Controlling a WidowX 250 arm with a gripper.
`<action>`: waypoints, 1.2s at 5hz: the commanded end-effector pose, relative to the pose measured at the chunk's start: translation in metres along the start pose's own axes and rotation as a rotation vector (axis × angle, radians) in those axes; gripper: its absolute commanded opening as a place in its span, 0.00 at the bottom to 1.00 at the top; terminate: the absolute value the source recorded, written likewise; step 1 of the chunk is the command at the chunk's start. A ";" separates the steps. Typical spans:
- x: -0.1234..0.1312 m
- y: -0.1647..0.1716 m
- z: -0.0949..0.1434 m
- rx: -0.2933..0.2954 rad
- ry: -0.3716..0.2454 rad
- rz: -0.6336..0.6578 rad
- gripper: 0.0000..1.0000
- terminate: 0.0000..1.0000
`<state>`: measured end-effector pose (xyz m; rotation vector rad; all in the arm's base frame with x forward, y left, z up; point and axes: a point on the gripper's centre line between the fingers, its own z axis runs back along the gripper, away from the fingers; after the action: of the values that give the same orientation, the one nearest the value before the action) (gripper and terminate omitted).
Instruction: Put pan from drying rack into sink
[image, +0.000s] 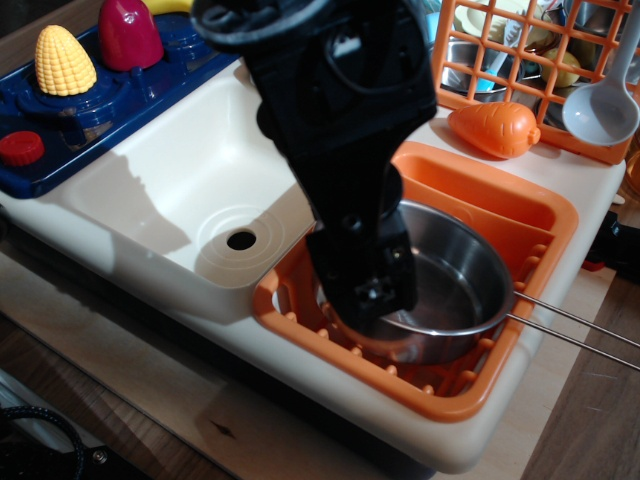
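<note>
The shiny steel pan (455, 275) sits in the orange drying rack (545, 215) at the right, its thin two-wire handle (575, 325) sticking out over the rack's right edge. My black gripper (365, 292) hangs low over the pan's left side, its tip at the near-left rim, and hides that part of the pan. The fingers merge into one dark shape, so the frame does not show whether they are open or shut. The cream sink (190, 165) with its dark drain hole (241, 240) lies just left of the rack and holds nothing.
A navy toy stove (90, 115) at the back left carries a yellow corn (64, 60), a red piece (130, 32) and a red knob (20, 148). An orange carrot (490, 128), a grey ladle (600, 112) and a tall orange mesh panel (505, 45) stand behind the rack.
</note>
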<state>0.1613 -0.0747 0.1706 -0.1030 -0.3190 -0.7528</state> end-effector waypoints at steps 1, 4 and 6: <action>0.000 0.006 -0.014 -0.044 -0.056 -0.145 1.00 0.00; -0.017 0.013 -0.033 -0.033 -0.055 -0.319 1.00 0.00; -0.020 0.010 -0.043 0.012 -0.031 -0.369 1.00 0.00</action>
<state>0.1633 -0.0641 0.1211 -0.0512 -0.3771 -1.1333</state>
